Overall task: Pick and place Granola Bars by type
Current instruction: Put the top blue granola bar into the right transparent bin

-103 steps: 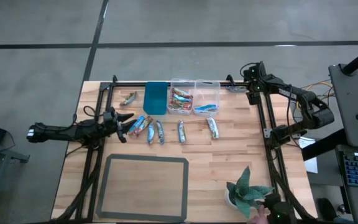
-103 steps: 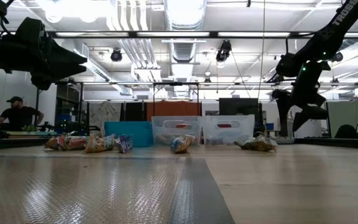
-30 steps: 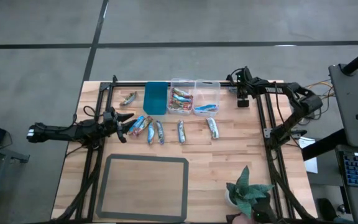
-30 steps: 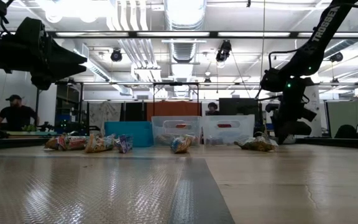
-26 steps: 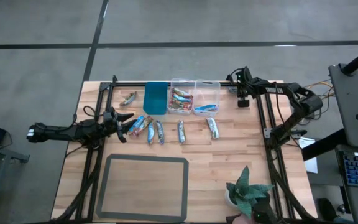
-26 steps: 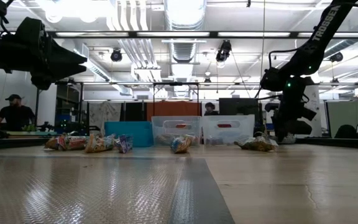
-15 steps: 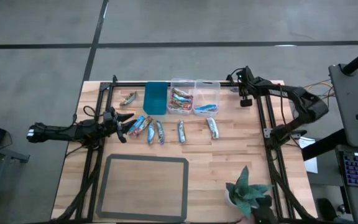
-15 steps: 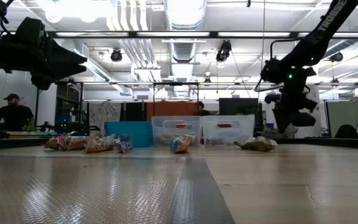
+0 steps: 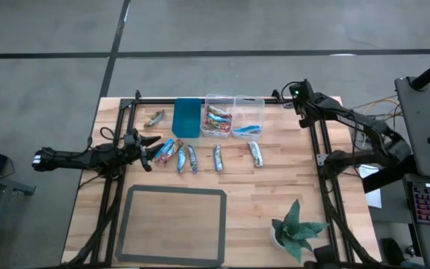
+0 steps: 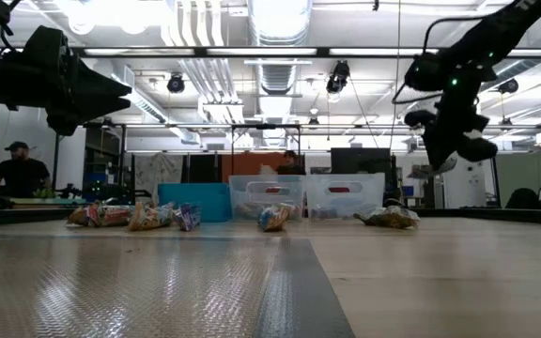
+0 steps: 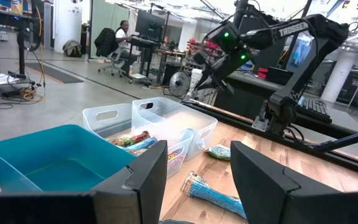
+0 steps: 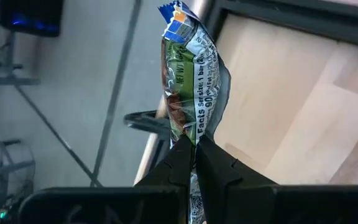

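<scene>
Gripping a greenish-silver granola bar by its wrapper end, the right gripper holds it raised over the desk's far right corner, presumably for binning. Left gripper waits, jaws parted, beside loose bars.

Bright ceiling lights glare; nearby arms show as dark silhouettes.

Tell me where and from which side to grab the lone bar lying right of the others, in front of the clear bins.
Take the lone bar across its narrow middle, coming straight down from above. It lies flat on the table, long axis running roughly front to back, with bare wood on both long sides, so fingers would likely fit either side. The crimped ends probably give a poorer hold.
</scene>
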Motion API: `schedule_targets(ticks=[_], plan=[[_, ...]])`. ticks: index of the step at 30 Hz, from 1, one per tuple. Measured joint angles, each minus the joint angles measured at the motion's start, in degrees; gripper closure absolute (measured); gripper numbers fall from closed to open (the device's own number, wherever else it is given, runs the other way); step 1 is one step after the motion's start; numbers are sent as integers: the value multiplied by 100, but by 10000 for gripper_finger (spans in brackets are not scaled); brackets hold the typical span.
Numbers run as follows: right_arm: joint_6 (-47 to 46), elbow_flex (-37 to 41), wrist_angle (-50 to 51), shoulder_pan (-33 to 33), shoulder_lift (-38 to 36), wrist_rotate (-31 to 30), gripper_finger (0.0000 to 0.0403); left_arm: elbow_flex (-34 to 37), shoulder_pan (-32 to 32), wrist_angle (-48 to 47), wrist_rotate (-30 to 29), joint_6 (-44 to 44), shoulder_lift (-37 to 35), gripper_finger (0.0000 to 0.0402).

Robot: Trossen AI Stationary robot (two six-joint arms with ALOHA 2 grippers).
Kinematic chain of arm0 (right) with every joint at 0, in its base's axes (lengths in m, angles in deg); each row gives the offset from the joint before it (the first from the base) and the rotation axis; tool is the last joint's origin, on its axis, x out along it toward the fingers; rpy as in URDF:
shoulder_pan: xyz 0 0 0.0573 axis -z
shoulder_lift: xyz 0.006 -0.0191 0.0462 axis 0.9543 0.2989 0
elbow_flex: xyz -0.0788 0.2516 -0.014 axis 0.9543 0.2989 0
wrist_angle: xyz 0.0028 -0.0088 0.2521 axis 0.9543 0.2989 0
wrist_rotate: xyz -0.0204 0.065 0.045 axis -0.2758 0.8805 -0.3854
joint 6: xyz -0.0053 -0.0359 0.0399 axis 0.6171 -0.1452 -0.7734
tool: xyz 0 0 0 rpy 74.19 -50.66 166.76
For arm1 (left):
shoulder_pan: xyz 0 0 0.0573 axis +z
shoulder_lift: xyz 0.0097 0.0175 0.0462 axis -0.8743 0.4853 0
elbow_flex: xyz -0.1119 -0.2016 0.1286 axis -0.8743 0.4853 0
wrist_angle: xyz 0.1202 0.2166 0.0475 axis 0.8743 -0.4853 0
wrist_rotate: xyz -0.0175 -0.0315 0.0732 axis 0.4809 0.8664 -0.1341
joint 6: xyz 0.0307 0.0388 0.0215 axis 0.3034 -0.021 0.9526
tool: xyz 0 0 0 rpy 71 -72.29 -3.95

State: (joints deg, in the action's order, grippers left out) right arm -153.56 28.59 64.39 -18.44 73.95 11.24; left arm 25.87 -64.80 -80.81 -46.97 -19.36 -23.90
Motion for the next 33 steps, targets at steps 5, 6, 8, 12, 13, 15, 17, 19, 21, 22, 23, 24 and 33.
schedule_targets(ticks=[5, 6, 8, 12, 13, 15, 17, 19, 21, 22, 23, 24, 33], plan=[[514, 0, 76, -131, -432, -133, 395, 0, 0, 1, 0, 0, 0, 243], [681, 0, 71, -159, -522, -177, 395, 1, 0, 1, 1, 0, -2, 243], [1122, -2, 49, -219, -701, -242, 395, 1, 0, 2, 0, 0, 0, 243], [2198, -2, 10, -260, -1041, -241, 395, 1, 0, 2, 0, -1, 0, 243], [2545, -2, -58, -269, -1124, -233, 395, -1, 0, 2, 2, 1, 0, 243], [3235, -2, -183, -267, -1268, -107, 395, 0, 0, 2, 2, -1, 0, 243], [3832, -62, -225, -266, -1379, 108, 395, 0, 0, 3, 2, 0, 0, 243], [4477, -181, -269, -269, -1446, 353, 395, 1, 0, 2, 2, -1, 0, 243], [5123, -358, -266, -269, -1469, 659, 395, -1, 0, 4, 2, -1, -2, 243], [5384, -462, -266, -269, -1466, 820, 395, 0, 0, 4, 2, -1, 0, 243], [5604, -565, -262, -269, -1457, 986, 395, 1, 0, 4, 2, 0, -1, 243], [5803, -680, -263, -269, -1442, 1145, 395, 0, 0, 4, 2, -1, 0, 243], [7356, -1909, -194, -269, -894, 2651, 395, -1, 0, 4, 2, 0, 0, 243]])
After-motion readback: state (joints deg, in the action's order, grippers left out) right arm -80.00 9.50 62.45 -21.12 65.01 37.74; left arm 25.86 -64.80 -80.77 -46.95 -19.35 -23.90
